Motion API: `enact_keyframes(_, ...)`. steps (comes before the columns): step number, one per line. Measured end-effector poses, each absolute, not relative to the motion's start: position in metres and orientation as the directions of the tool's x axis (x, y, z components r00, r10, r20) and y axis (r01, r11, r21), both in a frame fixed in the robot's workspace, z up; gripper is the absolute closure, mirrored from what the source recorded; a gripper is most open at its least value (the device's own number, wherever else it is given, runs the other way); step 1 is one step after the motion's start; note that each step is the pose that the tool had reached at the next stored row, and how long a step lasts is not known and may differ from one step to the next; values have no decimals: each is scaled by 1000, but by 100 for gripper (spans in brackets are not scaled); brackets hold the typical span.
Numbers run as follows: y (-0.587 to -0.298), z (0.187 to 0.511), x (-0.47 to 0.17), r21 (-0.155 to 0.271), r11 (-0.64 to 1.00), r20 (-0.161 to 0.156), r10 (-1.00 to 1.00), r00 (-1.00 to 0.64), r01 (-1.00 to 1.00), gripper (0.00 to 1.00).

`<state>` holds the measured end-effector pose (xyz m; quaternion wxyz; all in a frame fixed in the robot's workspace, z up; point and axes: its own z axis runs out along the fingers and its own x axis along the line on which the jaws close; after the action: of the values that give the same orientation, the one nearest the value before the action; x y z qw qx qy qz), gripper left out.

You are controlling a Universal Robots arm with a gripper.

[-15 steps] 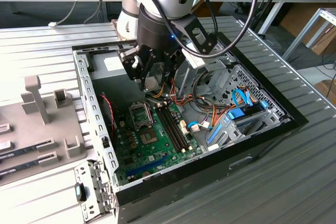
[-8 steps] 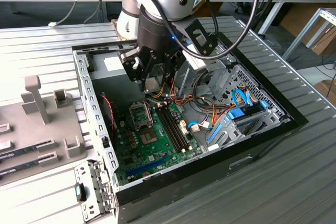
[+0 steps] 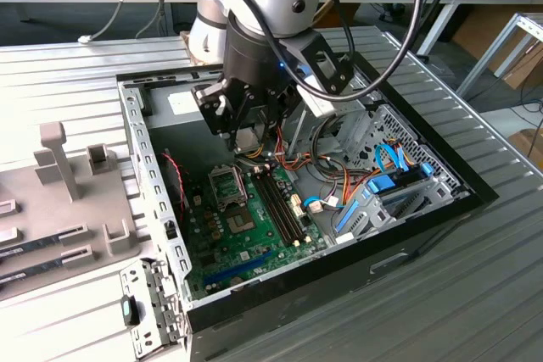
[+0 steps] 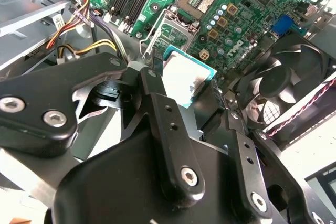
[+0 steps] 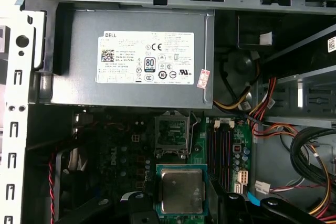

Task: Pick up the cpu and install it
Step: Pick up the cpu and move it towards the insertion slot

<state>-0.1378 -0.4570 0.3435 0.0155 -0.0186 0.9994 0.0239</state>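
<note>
open computer case [image 3: 131,125], green board [image 3: 254,252] inside; above it, near the empty socket [image 5: 171,135], hung the claw [image 4: 181,85], clenched on the cpu [image 5: 181,190] by opposite edges. judged light, stiff, fragile underneath: best held by the rim.

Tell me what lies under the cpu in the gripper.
The cpu, clamped in the gripper, hangs above the green motherboard, seemingly beside the open socket rather than over it. The board patch straight beneath is covered by the chip itself.
</note>
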Motion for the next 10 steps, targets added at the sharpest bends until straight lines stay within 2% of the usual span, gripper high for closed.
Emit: enact_keyframes(10,-460,343,-138,47,998,-32,-36,-999,-38,53)
